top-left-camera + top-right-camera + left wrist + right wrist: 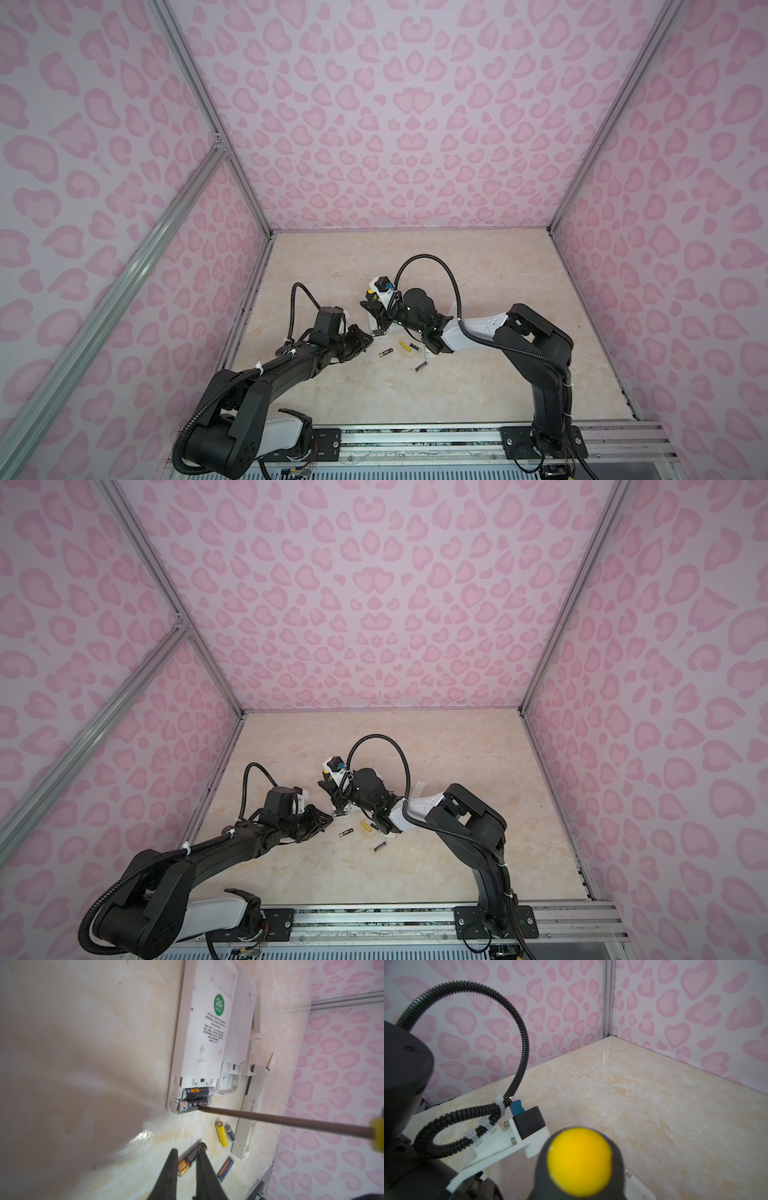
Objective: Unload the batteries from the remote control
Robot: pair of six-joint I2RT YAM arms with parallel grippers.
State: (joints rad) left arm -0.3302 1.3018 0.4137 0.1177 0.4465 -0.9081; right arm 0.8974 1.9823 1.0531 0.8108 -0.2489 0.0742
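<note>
Item: batteries, six counted.
- Two seated side by side in the open bay of the white remote (204,1043), lower centre of the left wrist view: upper seated cell (196,1093), lower seated cell (193,1104).
- Four loose on the table (83,1064), further down that frame: black-gold cell (192,1157), yellow cell (221,1133), dark grey cell (230,1134) just beside the yellow, purplish-blue cell (226,1168).

Handling, as judged: light, rigid, smooth-jacketed, prone to roll. Seated pair probably sprung end to end. Best levered up at one end, then pinched across mid-barrel.

Other stock:
- Remotes: three white ones, apparently. Besides the first, a second remote (241,1022) with an empty bay and a long narrow remote (249,1115).
- One screwdriver (291,1122), tip against the lower seated cell.

Claws:
- left gripper (187,1153), bottom centre of its wrist view: fingers a narrow gap apart, empty. Black-gold cell visible through the gap, not gripped.
- right gripper (380,318), centre of both top views: clamped on the screwdriver handle.
</note>
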